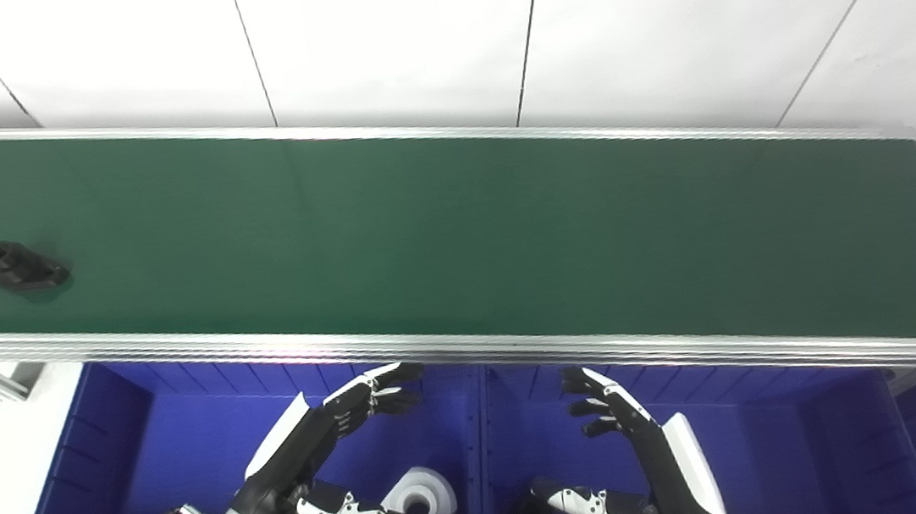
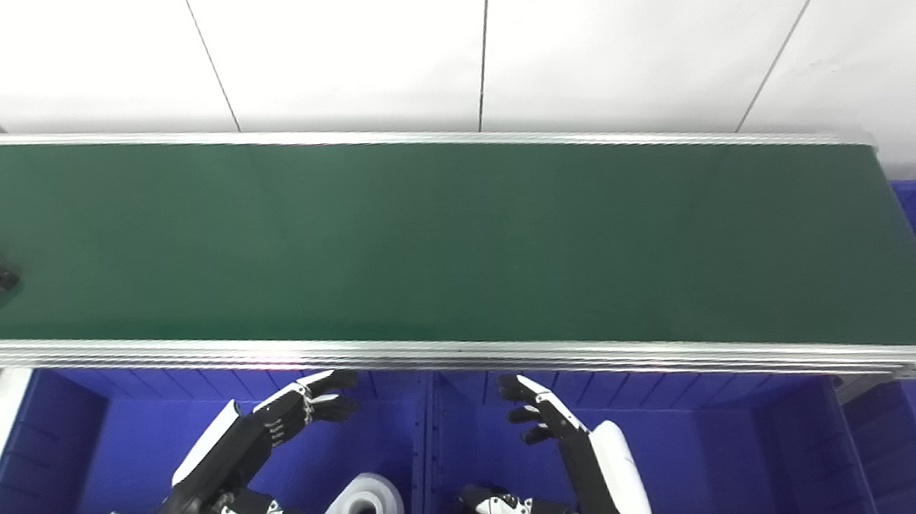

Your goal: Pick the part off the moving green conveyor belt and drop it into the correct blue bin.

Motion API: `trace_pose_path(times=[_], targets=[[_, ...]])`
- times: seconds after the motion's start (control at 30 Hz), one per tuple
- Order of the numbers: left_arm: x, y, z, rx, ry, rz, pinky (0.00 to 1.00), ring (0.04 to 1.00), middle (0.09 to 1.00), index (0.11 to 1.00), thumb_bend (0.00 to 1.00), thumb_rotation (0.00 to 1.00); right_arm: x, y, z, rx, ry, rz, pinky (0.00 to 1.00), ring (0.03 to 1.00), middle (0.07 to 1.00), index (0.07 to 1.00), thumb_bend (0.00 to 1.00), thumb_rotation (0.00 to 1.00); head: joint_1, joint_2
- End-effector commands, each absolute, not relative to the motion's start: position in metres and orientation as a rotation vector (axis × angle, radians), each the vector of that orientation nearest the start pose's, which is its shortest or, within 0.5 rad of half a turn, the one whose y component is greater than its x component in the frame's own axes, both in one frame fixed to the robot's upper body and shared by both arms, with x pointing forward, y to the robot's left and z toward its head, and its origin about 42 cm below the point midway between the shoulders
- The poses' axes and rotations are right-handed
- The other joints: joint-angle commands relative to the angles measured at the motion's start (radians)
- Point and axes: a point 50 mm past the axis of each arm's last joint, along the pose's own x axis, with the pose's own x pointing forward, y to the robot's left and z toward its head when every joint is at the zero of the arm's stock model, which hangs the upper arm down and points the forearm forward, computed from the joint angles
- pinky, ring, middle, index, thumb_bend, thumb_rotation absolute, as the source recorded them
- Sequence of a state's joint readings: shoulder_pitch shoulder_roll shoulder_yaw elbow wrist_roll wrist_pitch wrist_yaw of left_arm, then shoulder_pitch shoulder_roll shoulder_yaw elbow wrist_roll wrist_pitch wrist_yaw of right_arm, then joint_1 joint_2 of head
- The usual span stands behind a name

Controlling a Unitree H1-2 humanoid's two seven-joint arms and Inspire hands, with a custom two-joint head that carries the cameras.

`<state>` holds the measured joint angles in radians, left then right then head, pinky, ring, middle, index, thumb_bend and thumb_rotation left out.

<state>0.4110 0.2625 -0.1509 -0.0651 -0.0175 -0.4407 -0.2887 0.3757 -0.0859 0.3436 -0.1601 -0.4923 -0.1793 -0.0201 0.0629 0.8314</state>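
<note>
While the black part [image 1: 21,267] rides the green belt [image 1: 456,240] far out beyond the left hand [image 1: 335,461] | both hands spread wide, holding nothing, right hand [image 1: 627,452] alongside over the blue bins [image 1: 105,464] | risk: a late reach lets it slide past; white roll [image 1: 420,504] lies under the left hand

Left hand [image 1: 333,440], right hand [image 1: 632,451] raised, fingers spread, empty.
</note>
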Motion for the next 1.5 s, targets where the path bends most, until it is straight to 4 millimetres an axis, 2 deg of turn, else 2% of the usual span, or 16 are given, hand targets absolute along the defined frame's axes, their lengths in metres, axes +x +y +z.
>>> trace_pose_path(times=[0.0, 0.97, 1.13, 1.17, 1.2, 1.23, 1.27, 1.33, 1.4, 1.47], targets=[[0.129, 0.255, 0.064, 0.193, -0.094, -0.435, 0.77, 0.799, 0.880, 0.851, 0.68, 0.12, 0.148, -0.152, 0.076, -0.438, -0.087, 0.312, 0.62, 0.725, 0.797, 0.830, 0.62, 0.20, 0.001, -0.002], [0.131, 0.252, 0.064, 0.206, -0.097, -0.437, 0.75, 0.794, 0.875, 0.852, 0.69, 0.13, 0.145, -0.154, 0.069, -0.435, -0.068, 0.331, 0.64, 0.739, 0.803, 0.836, 0.62, 0.20, 0.001, -0.001], [0.130, 0.252, 0.062, 0.204, -0.089, -0.434, 0.76, 0.795, 0.876, 0.853, 0.70, 0.16, 0.145, -0.154, 0.067, -0.438, -0.062, 0.333, 0.63, 0.737, 0.801, 0.836, 0.62, 0.21, 0.008, -0.012], [0.129, 0.251, 0.060, 0.203, -0.082, -0.433, 0.76, 0.795, 0.876, 0.853, 0.70, 0.16, 0.145, -0.155, 0.064, -0.440, -0.064, 0.336, 0.63, 0.737, 0.801, 0.836, 0.62, 0.21, 0.091, -0.063], [0.129, 0.250, 0.058, 0.201, -0.076, -0.432, 0.77, 0.798, 0.879, 0.851, 0.70, 0.15, 0.145, -0.156, 0.062, -0.441, -0.065, 0.337, 0.63, 0.734, 0.802, 0.837, 0.62, 0.20, 0.104, -0.070], [0.128, 0.247, 0.054, 0.198, -0.066, -0.430, 0.77, 0.799, 0.881, 0.850, 0.70, 0.15, 0.144, -0.159, 0.058, -0.442, -0.061, 0.340, 0.63, 0.733, 0.802, 0.837, 0.62, 0.20, 0.185, -0.121], [0.128, 0.245, 0.051, 0.197, -0.059, -0.428, 0.77, 0.796, 0.875, 0.838, 0.71, 0.16, 0.144, -0.161, 0.055, -0.443, -0.058, 0.342, 0.63, 0.740, 0.806, 0.841, 0.62, 0.19, 0.185, -0.121], [0.126, 0.238, 0.044, 0.207, -0.038, -0.426, 0.76, 0.797, 0.867, 0.832, 0.72, 0.18, 0.142, -0.168, 0.049, -0.439, -0.054, 0.348, 0.64, 0.744, 0.810, 0.845, 0.61, 0.18, 0.281, -0.186], [0.126, 0.234, 0.039, 0.207, -0.024, -0.428, 0.76, 0.800, 0.863, 0.825, 0.73, 0.20, 0.141, -0.172, 0.044, -0.437, -0.062, 0.349, 0.63, 0.739, 0.807, 0.844, 0.60, 0.15, 0.314, -0.212], [0.126, 0.232, 0.037, 0.207, -0.020, -0.428, 0.76, 0.802, 0.862, 0.823, 0.74, 0.20, 0.142, -0.173, 0.042, -0.438, -0.068, 0.348, 0.62, 0.731, 0.802, 0.842, 0.59, 0.15, 0.314, -0.212]])
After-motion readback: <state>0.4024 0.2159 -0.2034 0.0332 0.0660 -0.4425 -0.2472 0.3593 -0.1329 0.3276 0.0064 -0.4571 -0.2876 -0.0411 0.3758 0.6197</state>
